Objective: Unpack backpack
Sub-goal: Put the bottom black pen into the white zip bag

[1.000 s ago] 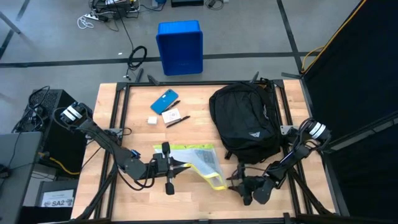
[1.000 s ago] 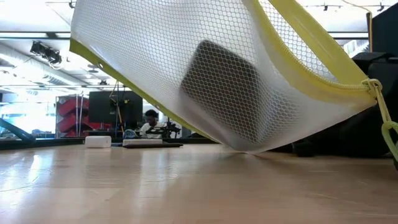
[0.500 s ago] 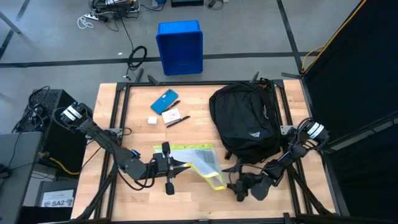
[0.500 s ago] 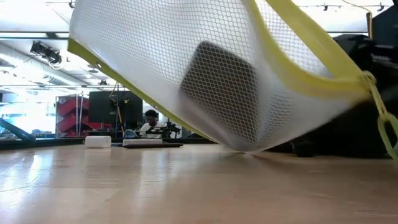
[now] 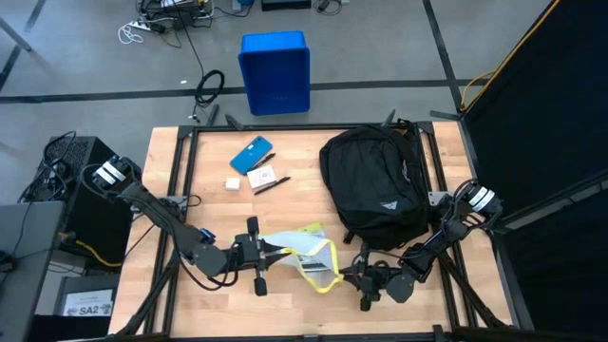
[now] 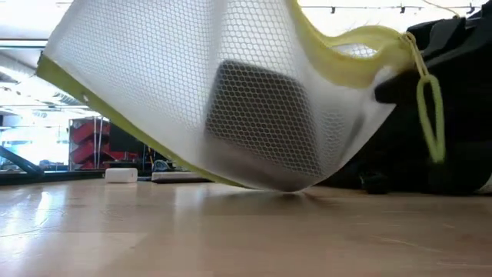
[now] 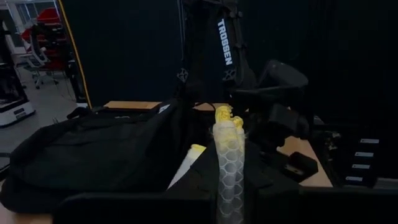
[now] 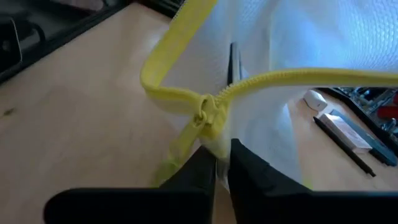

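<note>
The backpack (image 5: pixel 373 185) lies flat, long axis twelve to six, black and oval. My right gripper (image 5: pixel 340 276) is clamped on the mesh pouch (image 5: pixel 302 246); my left gripper (image 5: pixel 267 255) pinches its other end

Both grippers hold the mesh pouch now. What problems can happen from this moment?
1. The right gripper is shut on the yellow zipper end of the mesh pouch while the left gripper holds the other end; opposing pulls may tear the mesh.
2. The dark block inside could slide out if the zipper opens.

blue bin (image 5: pixel 275 72) — floor beyond table | blue phone (image 5: pixel 251 153), pens (image 5: pixel 271 184), white box (image 5: pixel 234 183) — tabletop
</note>
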Controlling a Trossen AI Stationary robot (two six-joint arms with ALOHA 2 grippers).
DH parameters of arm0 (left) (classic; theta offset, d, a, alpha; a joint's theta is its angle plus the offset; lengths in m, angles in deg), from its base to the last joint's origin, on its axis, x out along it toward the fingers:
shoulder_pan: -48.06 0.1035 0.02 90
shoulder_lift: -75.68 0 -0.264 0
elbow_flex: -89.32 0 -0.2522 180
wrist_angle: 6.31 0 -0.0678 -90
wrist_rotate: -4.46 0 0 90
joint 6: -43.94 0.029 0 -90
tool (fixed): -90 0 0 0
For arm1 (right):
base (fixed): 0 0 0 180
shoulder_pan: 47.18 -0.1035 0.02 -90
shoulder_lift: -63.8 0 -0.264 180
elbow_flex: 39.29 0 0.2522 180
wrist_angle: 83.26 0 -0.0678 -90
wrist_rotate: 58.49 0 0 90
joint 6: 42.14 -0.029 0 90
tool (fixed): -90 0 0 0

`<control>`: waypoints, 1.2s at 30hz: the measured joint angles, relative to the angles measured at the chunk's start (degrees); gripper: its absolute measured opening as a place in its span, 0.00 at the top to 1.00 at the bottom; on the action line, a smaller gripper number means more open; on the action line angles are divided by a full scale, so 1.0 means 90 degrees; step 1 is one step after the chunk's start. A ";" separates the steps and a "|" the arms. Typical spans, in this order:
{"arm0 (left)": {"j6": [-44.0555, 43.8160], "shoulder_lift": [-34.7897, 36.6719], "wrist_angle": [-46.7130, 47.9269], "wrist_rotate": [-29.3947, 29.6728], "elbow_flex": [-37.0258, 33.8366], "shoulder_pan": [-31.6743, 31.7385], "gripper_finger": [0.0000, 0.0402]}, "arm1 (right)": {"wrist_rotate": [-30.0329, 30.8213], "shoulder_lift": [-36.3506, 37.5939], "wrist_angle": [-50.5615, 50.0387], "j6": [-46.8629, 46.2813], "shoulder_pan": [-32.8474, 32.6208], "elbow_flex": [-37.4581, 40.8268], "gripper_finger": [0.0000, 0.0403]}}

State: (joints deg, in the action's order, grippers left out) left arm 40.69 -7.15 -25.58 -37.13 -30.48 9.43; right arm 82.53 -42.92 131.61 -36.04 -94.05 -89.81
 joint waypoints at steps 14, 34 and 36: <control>-0.0034 0.0000 0.0126 0.0663 0.0000 0.0002 1.00 | 0.0777 0.1143 0.1031 0.0369 -0.0307 -0.0002 1.00; -0.0880 0.0002 -0.1425 0.0855 -0.1988 -0.0053 1.00 | 0.0807 0.2312 -0.1832 -0.1299 -0.0054 -0.0010 1.00; -0.1021 0.0002 -0.1511 0.0820 -0.2173 -0.0053 1.00 | 0.0677 0.2312 -0.2096 -0.1469 -0.0025 -0.0010 1.00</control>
State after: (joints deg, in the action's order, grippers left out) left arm 31.50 -7.13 -39.18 -29.75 -50.04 8.95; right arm 88.62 -22.11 112.74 -49.26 -94.28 -89.89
